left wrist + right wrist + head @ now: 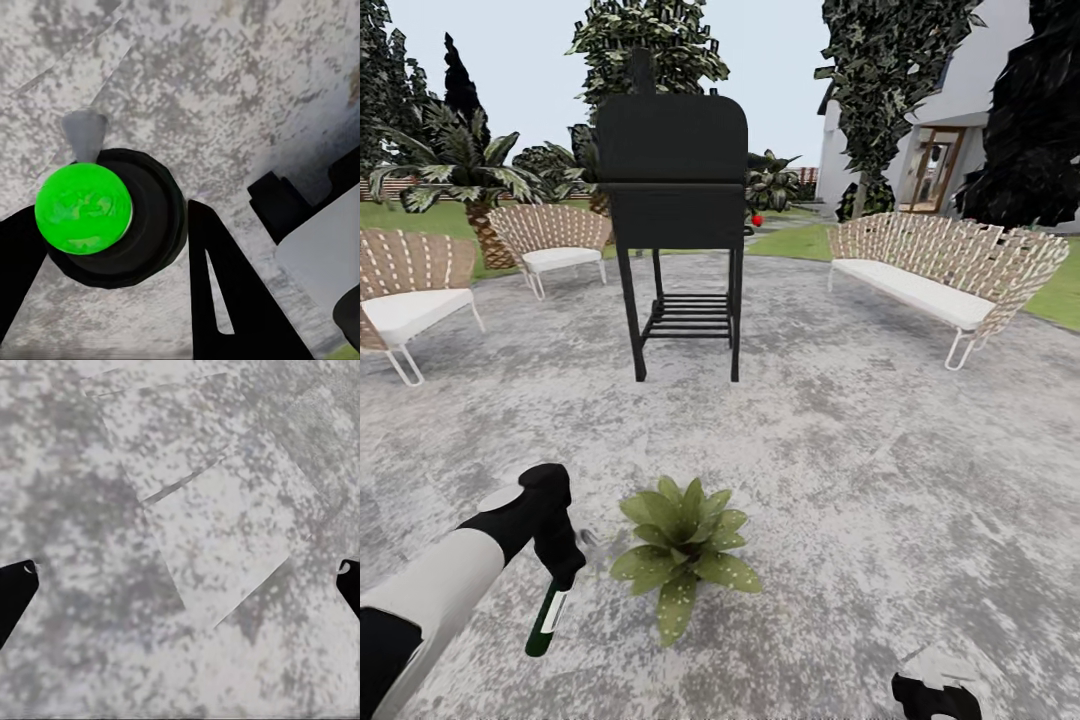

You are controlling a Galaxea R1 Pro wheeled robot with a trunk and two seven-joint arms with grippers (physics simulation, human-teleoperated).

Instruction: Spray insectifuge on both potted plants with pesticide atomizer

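No writing or brand mark can be read on anything. The robot's white-and-black left arm reaches in from the near left, its left gripper [563, 572] pointing down over the round grey speckled paved patio [840, 440] and clamped on the dark green-black pesticide atomizer [548, 620], which hangs tilted below the fingers. From the left wrist, the bottle [112, 217] appears end-on as a dark round body with a bright green disc, held between two black fingers [225, 300]. Just right of it, on the paving, stands a low potted plant [682, 550] of pointed, pale-speckled green leaves. The right gripper [935, 697] sits at the near right; its fingertips [15, 585] stand wide apart over bare paving. Further off stands a tall black barbecue grill [675, 200].
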